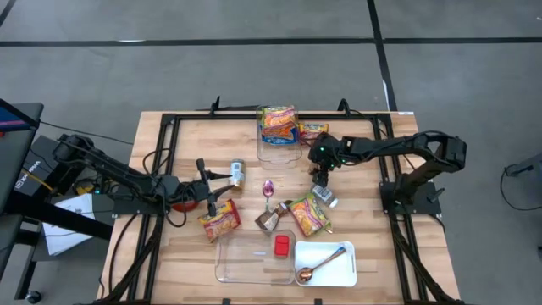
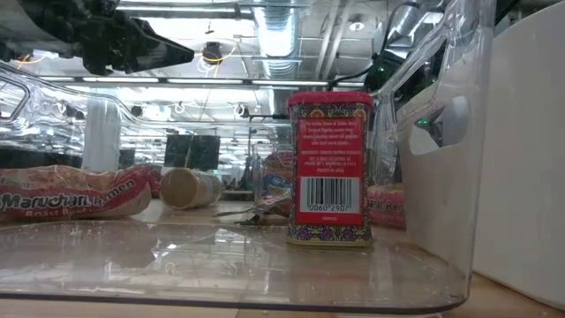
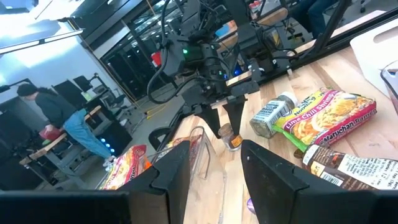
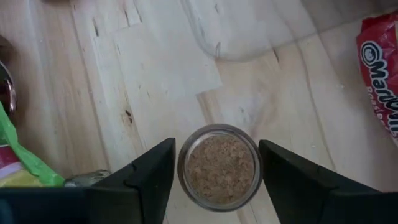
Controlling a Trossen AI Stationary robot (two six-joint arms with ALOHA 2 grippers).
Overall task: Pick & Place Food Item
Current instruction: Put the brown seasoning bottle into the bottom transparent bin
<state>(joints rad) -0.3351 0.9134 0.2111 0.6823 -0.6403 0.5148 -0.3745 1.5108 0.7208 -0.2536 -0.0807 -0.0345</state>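
Left to right across the wooden table (image 1: pixel 178 263): your left gripper (image 1: pixel 206 188) waits high over the table's left half, fingers parted and holding nothing, a red-and-yellow ramen packet (image 1: pixel 220 220) just beside it.

Toward the table's far edge, right of centre, your right gripper (image 4: pixel 216 168) points down at a slant over a small round glass jar with a cork-brown top (image 4: pixel 219 163). The jar stands upright, its long axis vertical, and sits centred between the two dark fingers (image 4: pixel 149 174), which are spread wider than it and, as far as the wrist view shows, not yet touching the glass. The right arm is clearly the nearer one.

From above, the gripper hides the jar. How far down the jar's sides the fingertips reach cannot be made out.
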